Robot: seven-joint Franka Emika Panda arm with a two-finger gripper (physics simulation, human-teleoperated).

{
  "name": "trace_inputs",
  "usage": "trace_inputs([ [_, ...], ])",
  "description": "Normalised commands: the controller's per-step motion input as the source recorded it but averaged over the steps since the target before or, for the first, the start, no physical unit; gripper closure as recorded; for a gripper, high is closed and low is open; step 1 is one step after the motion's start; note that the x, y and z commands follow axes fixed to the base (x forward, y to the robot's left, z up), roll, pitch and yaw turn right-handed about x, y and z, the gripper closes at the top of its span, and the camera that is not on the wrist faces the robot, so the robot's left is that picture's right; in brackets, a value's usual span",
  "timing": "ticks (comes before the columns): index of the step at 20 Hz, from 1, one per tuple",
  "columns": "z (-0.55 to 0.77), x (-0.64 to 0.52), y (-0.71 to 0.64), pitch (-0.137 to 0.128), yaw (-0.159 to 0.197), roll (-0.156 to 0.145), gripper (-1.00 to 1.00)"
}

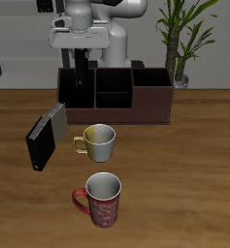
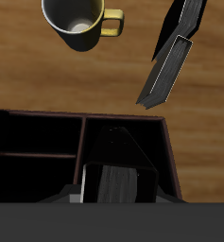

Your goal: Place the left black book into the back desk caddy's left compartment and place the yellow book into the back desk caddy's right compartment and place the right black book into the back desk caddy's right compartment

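One black book [image 2: 118, 181] stands upright in the tool [image 1: 83, 81], clamped over the left compartment.

dark reddish-brown back desk caddy [image 1: 150, 105] with black lining; black-covered book [image 1: 41, 143] with pale page edges; yellow-handled pale mug [image 1: 99, 142]; red patterned mug [image 1: 103, 201]; brown wood-grain table [image 1: 184, 184]; green plant [image 1: 184, 34].

exterior: high, wide, frontal | wrist: close, straight down | shared: back desk caddy [image 1: 136, 95], mug [image 1: 99, 143]
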Motion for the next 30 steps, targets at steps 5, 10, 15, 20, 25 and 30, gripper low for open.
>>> trace_inputs([
  [5,-0.06,0.03,-0.02,0.01,-0.008,-0.001,1.0],
  [10,-0.16,0.08,-0.04,0.007,0.005,-0.005,1.0],
  [15,-0.13,0.06,-0.1,0.031,-0.04,-0.016,1.0],
  [20,-0.13,-0.04,0.07,0.018,-0.013,0.019,1.0],
  [25,-0.16,0.05,0.0,0.026,-0.02,-0.003,1.0],
  [30,-0.14,-0.02,-0.05,0.017,-0.023,-0.01,1.0],
])
